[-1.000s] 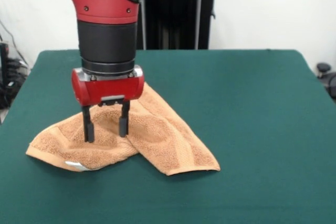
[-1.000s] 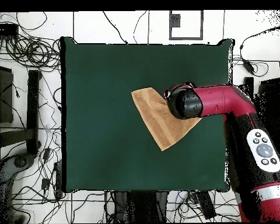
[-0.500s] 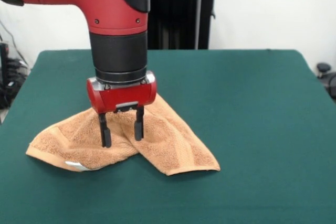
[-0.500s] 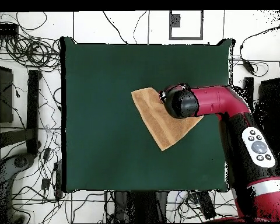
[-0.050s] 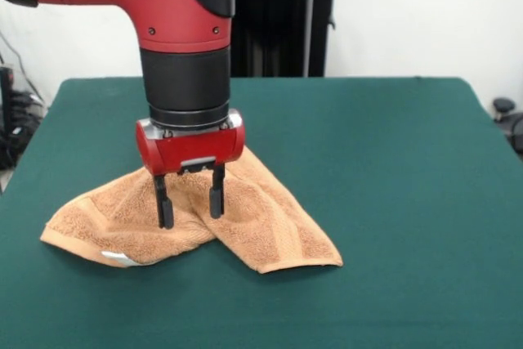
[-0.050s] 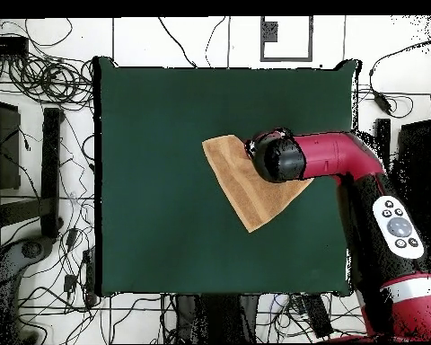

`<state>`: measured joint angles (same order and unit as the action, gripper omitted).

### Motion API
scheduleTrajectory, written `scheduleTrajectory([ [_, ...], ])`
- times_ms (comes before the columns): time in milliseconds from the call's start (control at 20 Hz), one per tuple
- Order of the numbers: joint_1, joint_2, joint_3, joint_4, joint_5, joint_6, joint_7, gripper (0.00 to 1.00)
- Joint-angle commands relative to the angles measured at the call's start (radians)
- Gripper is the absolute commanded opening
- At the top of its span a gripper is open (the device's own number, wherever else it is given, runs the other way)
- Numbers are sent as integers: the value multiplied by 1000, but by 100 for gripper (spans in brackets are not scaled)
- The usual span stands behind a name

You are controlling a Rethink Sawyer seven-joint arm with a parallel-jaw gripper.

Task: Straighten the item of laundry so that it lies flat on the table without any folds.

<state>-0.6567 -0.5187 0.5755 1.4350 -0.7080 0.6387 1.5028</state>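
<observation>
**A:** Where is the towel?

**B:** The tan towel (image 5: 245, 222) lies folded on the green table (image 5: 392, 169). In the front view it sits in the left half of the tabletop, nearer the front edge than the back. One flap runs toward the lower left and another toward the lower right, overlapping in the middle. A small white tag (image 5: 119, 258) shows at the front edge of the left flap. From overhead the towel (image 6: 241, 184) forms a rough triangle right of the table's centre, its point toward the bottom of the picture.

**A:** And the robot's arm?

**B:** The red and black arm (image 5: 176, 30) comes down from above. Its gripper (image 5: 190, 204) stands upright over the middle fold of the towel.

**A:** Is it holding anything?

**B:** No. The two black fingers (image 5: 165, 206) are spread apart with cloth visible between them, and nothing is pinched. Whether their tips are in actual contact with the towel cannot be told. Overhead, the arm (image 6: 331, 162) covers the towel's right corner.
</observation>
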Motion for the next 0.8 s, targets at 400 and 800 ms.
scheduleTrajectory([
  [400,-8,136,150,97,126,-13,-92,100],
  [800,-25,178,165,93,135,-29,-111,100],
])
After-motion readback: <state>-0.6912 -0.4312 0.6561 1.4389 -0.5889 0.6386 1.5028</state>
